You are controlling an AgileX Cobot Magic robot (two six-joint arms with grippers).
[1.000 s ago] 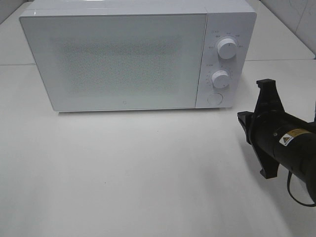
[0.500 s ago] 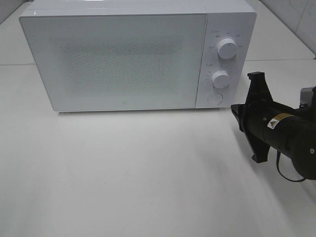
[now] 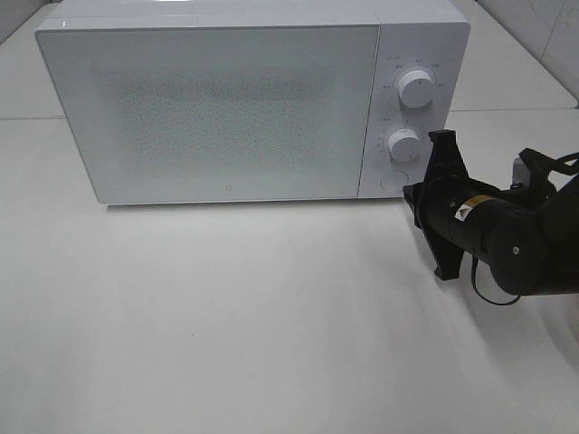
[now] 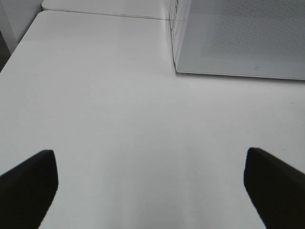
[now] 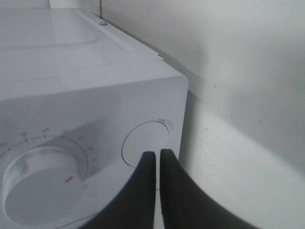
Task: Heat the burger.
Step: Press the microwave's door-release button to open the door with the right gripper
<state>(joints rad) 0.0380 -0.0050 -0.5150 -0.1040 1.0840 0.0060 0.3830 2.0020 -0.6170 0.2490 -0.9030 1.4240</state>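
The burger is out of view. A white microwave (image 3: 226, 99) stands at the back of the table with its door (image 3: 217, 113) closed. My right gripper (image 3: 409, 194) is shut and empty, its tips right at the round button (image 3: 393, 180) below the two knobs. In the right wrist view the shut right gripper (image 5: 155, 155) sits at the lower edge of that button (image 5: 143, 138), beside the lower knob (image 5: 40, 174). In the left wrist view my left gripper (image 4: 152, 191) is open wide over bare table, with nothing between its fingers, short of the microwave (image 4: 238, 38).
The upper knob (image 3: 415, 88) and lower knob (image 3: 403, 145) sit on the microwave's right panel. The white table (image 3: 226, 316) stretches in front of the microwave. A tiled wall (image 3: 543, 27) rises at the back right.
My right arm has moved left and towards the microwave, bringing the shut gripper from the table's right side up to the round button. The left gripper's view has no earlier frame.
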